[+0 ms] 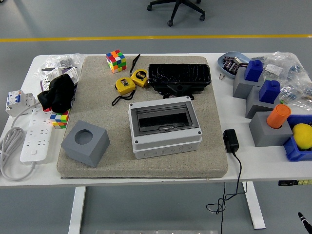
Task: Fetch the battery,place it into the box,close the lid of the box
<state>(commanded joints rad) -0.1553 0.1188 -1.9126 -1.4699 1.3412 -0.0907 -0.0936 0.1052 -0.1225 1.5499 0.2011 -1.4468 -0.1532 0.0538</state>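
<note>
No print can be read anywhere. The two yellow tape measures [132,81] carry dark round labels, too small to make out. The white power strip [34,135] shows none legible.

Matt grey plastic box [165,126] on a rough beige cloth mat [97,112]; glossy black wrap [179,75].

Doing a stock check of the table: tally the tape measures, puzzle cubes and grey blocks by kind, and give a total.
Yellow tape measures: 2
Colourful puzzle cubes: 2
Grey blocks: 4, one on the mat and three at the right
Total: 8
</note>
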